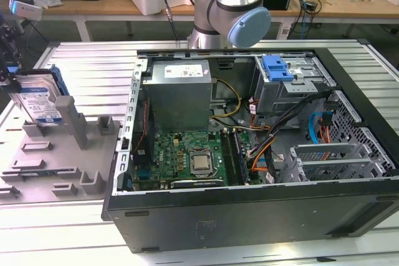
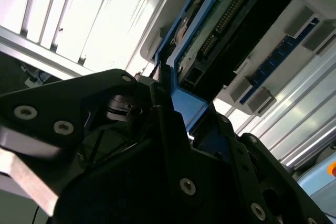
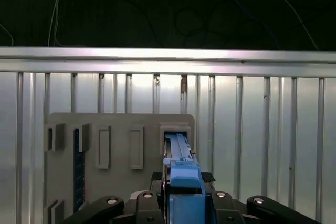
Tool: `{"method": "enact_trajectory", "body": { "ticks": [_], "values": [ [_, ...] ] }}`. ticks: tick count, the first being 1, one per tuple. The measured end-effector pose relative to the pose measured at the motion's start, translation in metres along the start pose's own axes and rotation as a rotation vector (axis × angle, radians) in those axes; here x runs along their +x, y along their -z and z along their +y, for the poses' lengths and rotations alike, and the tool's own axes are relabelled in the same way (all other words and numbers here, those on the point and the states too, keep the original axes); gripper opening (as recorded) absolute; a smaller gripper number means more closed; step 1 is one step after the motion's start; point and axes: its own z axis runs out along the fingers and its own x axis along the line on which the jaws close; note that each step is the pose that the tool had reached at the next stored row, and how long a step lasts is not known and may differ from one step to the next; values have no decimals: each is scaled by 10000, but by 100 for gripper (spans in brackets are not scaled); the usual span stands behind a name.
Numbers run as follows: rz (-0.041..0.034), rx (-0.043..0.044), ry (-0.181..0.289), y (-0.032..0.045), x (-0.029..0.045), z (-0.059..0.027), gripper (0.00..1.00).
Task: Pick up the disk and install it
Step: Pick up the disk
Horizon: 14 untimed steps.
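A ribbed aluminium worktop (image 1: 81,60) carries an open black computer case (image 1: 249,216), lying on its side with its green motherboard (image 1: 187,154) and grey metal power supply (image 1: 181,91) exposed. The silver-and-blue arm (image 1: 230,4) rises at twelve o'clock in the exterior view, beyond the case.

At nine o'clock of the case sits a matt grey plastic fixture (image 1: 68,160), a flat plate studded with blocky posts and slots. The disk (image 1: 38,101) stands on edge over the fixture's far slot, leaning slightly. It is a flat silver slab with a blue-and-white label, edged by a blue plastic rail. Whether its lower end is clear of the slot cannot be told.

In the first wrist view the black claw (image 3: 182,179) is clamped on the disk's blue rail, one finger on each side. The disk's long axis runs straight out from the claw toward the fixture. The second wrist view shows its circuit-board face and connector pins beyond the fingers (image 2: 160,85).

The metal drive bay (image 1: 299,88), topped by a blue plastic latch (image 1: 278,66), lies well apart, at about three o'clock of the disk, across the width of the case. By my judgement the pick is made and the install is not yet done.
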Motion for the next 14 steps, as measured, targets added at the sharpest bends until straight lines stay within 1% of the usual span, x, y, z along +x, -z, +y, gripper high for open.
{"method": "enact_trajectory", "body": {
  "ticks": [6,7,14],
  "values": [
    [1,3,0,72,2,1,37],
    [1,4,-1,97,2,1,37],
    [2,8,-1,191,4,3,37]
  ]
}}
